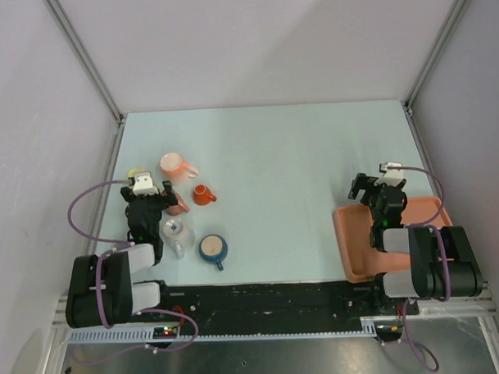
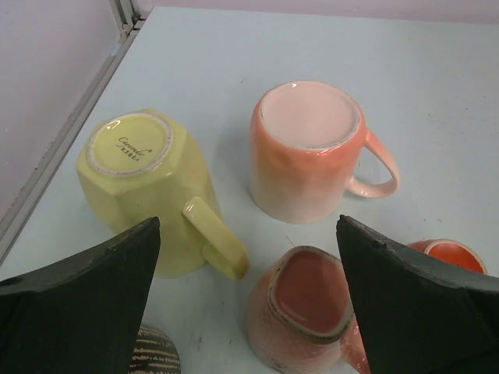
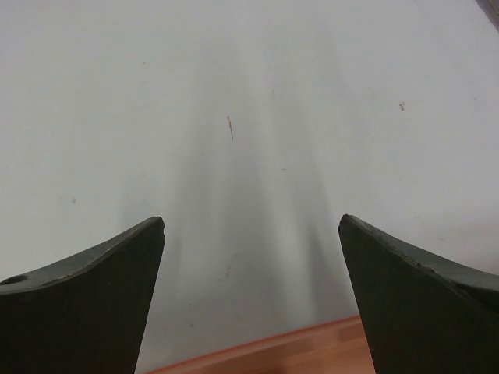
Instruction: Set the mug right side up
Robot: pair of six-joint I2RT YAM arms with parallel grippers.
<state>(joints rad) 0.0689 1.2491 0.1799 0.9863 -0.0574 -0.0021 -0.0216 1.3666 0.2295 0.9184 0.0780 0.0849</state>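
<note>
Two mugs are stood base-up at the left of the table (image 1: 297, 152), a yellow mug (image 2: 136, 179) and a pink mug (image 2: 304, 156), just ahead of the left gripper (image 2: 248, 222), which is held wide open and empty, presumably so one can be straddled. The right gripper (image 3: 251, 222) is spread equally wide, empty, parked clear beside the tray (image 3: 257, 358).

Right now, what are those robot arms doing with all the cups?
Nothing is being held yet. The left gripper hangs open close to the yellow mug and the peach mug, which both stand upside down. The right gripper is open too, over the table by an orange tray.
</note>
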